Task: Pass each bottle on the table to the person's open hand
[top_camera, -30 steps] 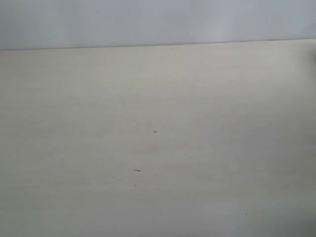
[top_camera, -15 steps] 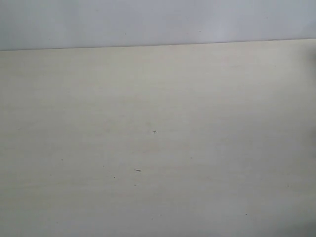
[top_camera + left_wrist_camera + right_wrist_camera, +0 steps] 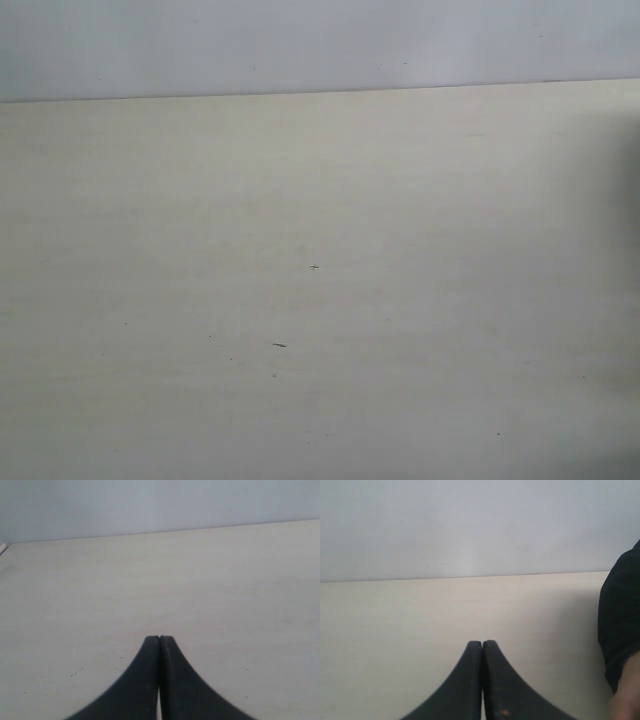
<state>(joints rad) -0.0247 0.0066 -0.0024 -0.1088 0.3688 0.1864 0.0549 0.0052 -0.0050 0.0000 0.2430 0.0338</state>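
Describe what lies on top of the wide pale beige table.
Only tiny dark specks show on the table, nothing else. The shut black left gripper and right gripper each hide a strip, a black sleeve another part.

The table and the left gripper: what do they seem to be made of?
Table: probably laminate or coated wood, matte pale beige with faint grain lines. Left gripper: matte black, smooth and curved, perhaps hard plastic or rubber; the look leaves it open.
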